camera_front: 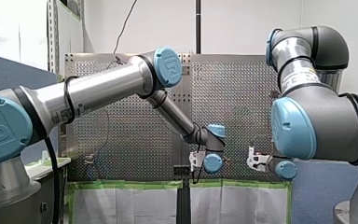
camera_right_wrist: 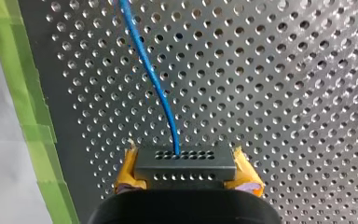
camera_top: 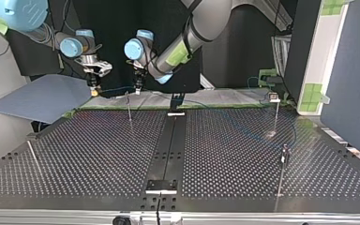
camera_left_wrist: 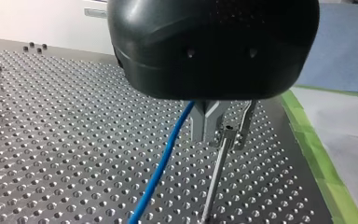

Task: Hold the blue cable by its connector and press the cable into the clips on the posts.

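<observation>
No words or numbers can be read anywhere. A small sticker on my left arm and a white sticker on my right arm are too blurred to make out.

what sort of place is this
Likely a robotics lab test cell: a perforated table with thin upright posts, green tape along its edge, and my right gripper holding the connector of a blue cable.

In the left wrist view the housing of my left claw hides where the blue cable begins. My right claw covers the near end of the connector. At the top view's 2 o'clock, a clip is too small to read.
</observation>
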Controlling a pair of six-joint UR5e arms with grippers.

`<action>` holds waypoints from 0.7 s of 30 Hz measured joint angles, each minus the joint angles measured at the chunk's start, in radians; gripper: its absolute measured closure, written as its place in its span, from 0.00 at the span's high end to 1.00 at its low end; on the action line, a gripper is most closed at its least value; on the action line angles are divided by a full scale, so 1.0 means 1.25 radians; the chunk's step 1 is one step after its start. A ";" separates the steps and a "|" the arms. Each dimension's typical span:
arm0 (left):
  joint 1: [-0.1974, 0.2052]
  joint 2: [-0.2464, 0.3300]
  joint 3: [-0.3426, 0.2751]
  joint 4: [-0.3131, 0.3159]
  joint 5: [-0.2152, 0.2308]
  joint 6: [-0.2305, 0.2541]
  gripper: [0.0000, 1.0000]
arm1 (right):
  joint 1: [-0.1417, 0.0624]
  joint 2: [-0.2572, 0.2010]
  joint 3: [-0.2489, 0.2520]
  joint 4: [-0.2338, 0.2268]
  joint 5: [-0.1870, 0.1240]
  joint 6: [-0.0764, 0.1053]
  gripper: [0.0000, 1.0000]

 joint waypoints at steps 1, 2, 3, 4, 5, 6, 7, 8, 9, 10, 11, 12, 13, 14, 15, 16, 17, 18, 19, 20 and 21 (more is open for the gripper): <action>0.001 0.000 0.000 0.000 0.002 0.000 0.00 | -0.001 0.000 -0.002 0.001 0.001 0.001 0.00; 0.003 0.000 0.001 -0.001 0.003 -0.001 0.00 | -0.002 0.000 -0.003 0.002 0.001 0.001 0.00; 0.004 0.000 0.001 -0.001 0.005 -0.001 0.00 | -0.002 0.000 -0.004 0.002 0.001 0.001 0.00; 0.006 -0.001 0.001 -0.002 0.006 -0.001 0.00 | -0.002 0.000 -0.006 0.003 0.001 0.001 0.00; 0.007 -0.001 0.001 -0.002 0.007 -0.001 0.00 | -0.003 0.000 -0.008 0.003 0.001 0.001 0.00; 0.009 -0.001 0.001 -0.002 0.008 -0.001 0.00 | -0.003 0.000 -0.010 0.003 0.001 0.001 0.00; 0.010 -0.001 0.001 -0.002 0.010 -0.002 0.00 | -0.003 0.000 -0.013 0.003 0.001 0.001 0.00; 0.012 -0.001 0.001 -0.002 0.011 -0.002 0.00 | -0.003 0.000 -0.015 0.003 0.001 0.001 0.00; 0.013 -0.001 0.001 -0.002 0.013 -0.002 0.00 | -0.004 0.000 -0.017 0.004 0.001 0.001 0.00; 0.014 -0.001 0.001 -0.002 0.014 -0.002 0.00 | -0.004 0.000 -0.019 0.004 0.001 0.001 0.00; 0.015 -0.001 0.001 -0.002 0.016 -0.002 0.00 | -0.005 0.000 -0.020 0.004 0.001 0.001 0.00; 0.016 -0.002 0.001 -0.002 0.018 -0.002 0.00 | -0.005 0.000 -0.021 0.004 0.001 0.001 0.00; 0.017 -0.003 0.001 -0.002 0.020 -0.002 0.00 | -0.006 0.000 -0.022 0.004 0.001 0.001 0.00; 0.018 -0.004 0.001 -0.002 0.022 -0.002 0.00 | -0.007 0.000 -0.022 0.004 0.001 0.001 0.00; 0.019 -0.005 0.001 -0.002 0.024 -0.003 0.00 | -0.009 0.000 -0.023 0.004 0.002 0.001 0.00; 0.019 -0.006 0.001 -0.002 0.026 -0.003 0.00 | -0.011 0.000 -0.023 0.004 0.002 0.001 0.00; 0.019 -0.007 0.001 -0.002 0.028 -0.003 0.00 | -0.012 0.000 -0.024 0.004 0.002 0.001 0.00; 0.020 -0.008 0.001 -0.002 0.029 -0.003 0.00 | -0.013 0.000 -0.024 0.003 0.003 0.001 0.00; 0.020 -0.011 0.002 -0.003 0.032 -0.003 0.00 | -0.014 0.000 -0.024 0.003 0.003 0.001 0.00; 0.020 -0.013 0.003 -0.003 0.033 -0.003 0.00 | -0.015 0.000 -0.025 0.003 0.003 0.001 0.00; 0.020 -0.016 0.005 -0.003 0.035 -0.003 0.00 | -0.015 0.000 -0.025 0.003 0.003 0.001 0.00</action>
